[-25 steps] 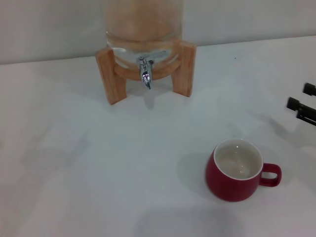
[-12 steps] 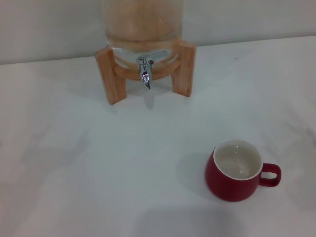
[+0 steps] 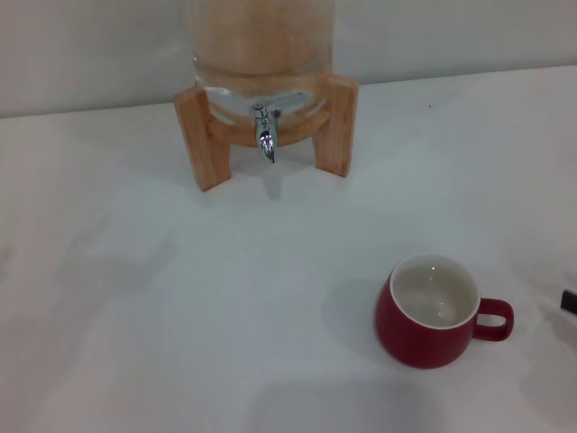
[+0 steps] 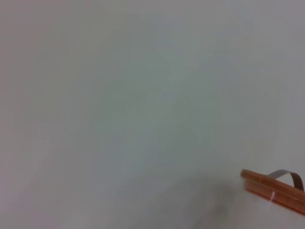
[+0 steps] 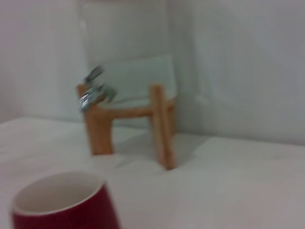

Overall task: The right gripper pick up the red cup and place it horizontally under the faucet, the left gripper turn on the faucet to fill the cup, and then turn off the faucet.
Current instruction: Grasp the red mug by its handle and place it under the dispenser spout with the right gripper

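A: Where's the cup (image 3: pixel 431 311)?

B: Well in front of the faucet (image 3: pixel 265 132), upright. The right gripper (image 3: pixel 569 300) peeks in beside its handle; fingers, can't tell.

A: Come in slowly and grab the rim.

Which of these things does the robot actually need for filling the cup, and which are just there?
Needed: the red cup, the faucet, and the right gripper, barely showing at the table's right edge.

Just there: the glass jar, its wooden stand and the white table.

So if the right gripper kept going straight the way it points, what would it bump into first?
Probably the small glossy red cup, close in front in the right wrist view; the wooden stand is farther back.
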You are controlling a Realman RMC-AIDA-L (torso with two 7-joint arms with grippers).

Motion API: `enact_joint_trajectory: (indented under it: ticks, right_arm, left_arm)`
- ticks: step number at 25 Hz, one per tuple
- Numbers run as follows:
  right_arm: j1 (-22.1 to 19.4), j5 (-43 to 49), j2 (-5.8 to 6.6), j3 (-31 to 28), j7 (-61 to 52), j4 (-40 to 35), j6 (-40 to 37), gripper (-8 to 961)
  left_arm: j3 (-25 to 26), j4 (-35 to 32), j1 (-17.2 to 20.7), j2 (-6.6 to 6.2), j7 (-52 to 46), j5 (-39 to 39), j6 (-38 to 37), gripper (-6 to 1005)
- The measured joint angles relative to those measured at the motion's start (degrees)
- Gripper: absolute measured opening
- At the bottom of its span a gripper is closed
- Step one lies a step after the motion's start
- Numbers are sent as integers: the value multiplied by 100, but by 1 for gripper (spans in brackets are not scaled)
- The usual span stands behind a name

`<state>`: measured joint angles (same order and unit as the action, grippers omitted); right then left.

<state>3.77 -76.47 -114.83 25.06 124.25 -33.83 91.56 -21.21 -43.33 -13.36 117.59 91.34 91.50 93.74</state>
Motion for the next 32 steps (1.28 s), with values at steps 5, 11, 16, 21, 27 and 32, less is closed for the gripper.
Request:
enact_joint_trajectory:
  ticks: [5,11,16,21,27,32]
  right_arm:
    - [-63,94,8,-52,206,53,501,652]
    - [-103,98,6,-56,257,67,681,647]
    - [-110,67,1,-71,967,544,683,643]
    - [-110,5,-11,-77,1387,825,693,639]
    - [-25,2,-15,-35,1494,973,668,635]
    - [51,61,-18,100,1593,999,624,631]
  left_arm:
    - [-7,0,-93,-23,-5,-27,4,886]
    - [-7,0,-159,-50,-13,-26,4,886]
    - [-5,0,-263,-97,-91,-21,-5,884]
    - [-5,0,-366,-136,-130,-31,-15,880]
    - [-5,0,-417,-148,-156,-35,-20,876]
    - [-5,0,-421,-149,-156,-36,-28,876]
